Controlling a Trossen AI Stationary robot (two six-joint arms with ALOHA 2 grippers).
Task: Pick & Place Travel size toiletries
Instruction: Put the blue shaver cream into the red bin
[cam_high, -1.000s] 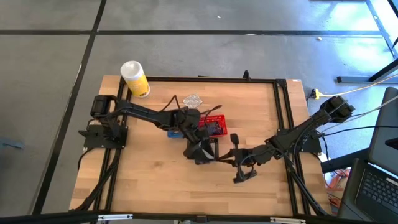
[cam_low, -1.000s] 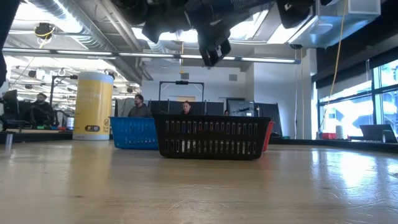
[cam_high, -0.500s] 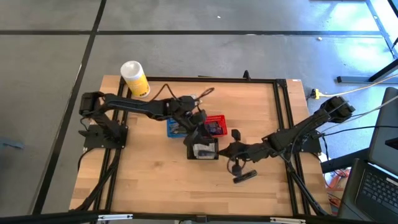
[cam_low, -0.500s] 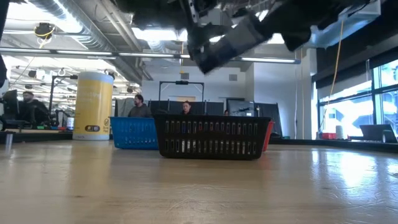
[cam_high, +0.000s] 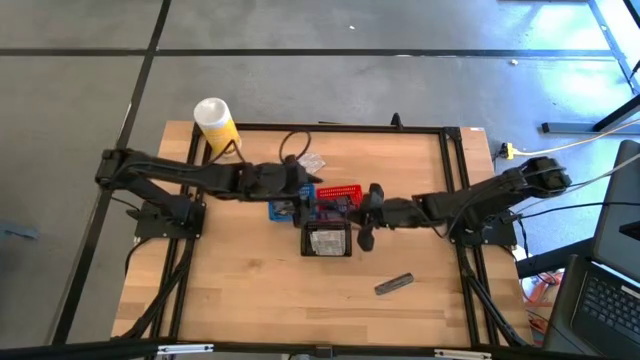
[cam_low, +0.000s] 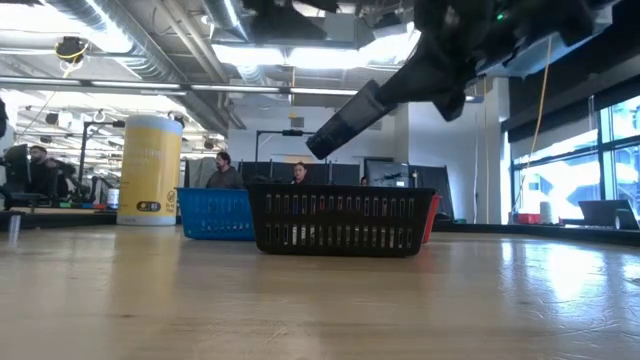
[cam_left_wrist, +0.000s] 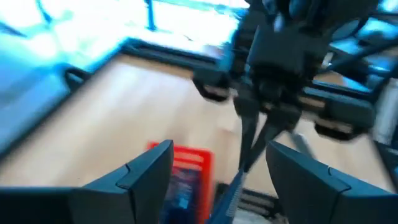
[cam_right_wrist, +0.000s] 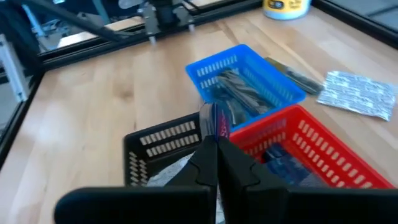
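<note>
Three mesh baskets stand together: one blue basket (cam_right_wrist: 249, 78), one red basket (cam_right_wrist: 311, 146) and one black basket (cam_right_wrist: 158, 146). One white-and-yellow canister (cam_high: 216, 125) stands at the table's corner. One crinkly silver packet (cam_right_wrist: 357, 92) and one dark tube (cam_high: 394, 284) lie loose on the wood. Two arms work here, with the left gripper (cam_high: 303, 200) and right gripper (cam_high: 367, 222).

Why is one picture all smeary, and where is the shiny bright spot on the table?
Left wrist view: everything is streaked with motion blur, even the red basket. Low view: the near table is out of focus, with window glare on its right side. Right wrist view is sharp; the blue basket shows clearly.
</note>
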